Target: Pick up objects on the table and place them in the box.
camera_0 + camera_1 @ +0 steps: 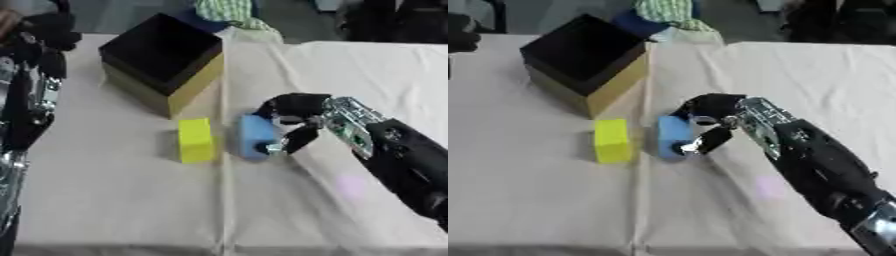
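Blue block (254, 136) sits on the tabletop (114, 200), my right robot hand (302, 120) curled around it, fingers on top, thumb at its near side. Yellow block (195, 139) just left; box (162, 60) behind.

The right arm is reaching in from the near right, its right hand (302, 122) curling fingers and thumb around a blue block (255, 136). The left arm (31, 95) is hanging along the left edge; its hand can be seen at the upper left.
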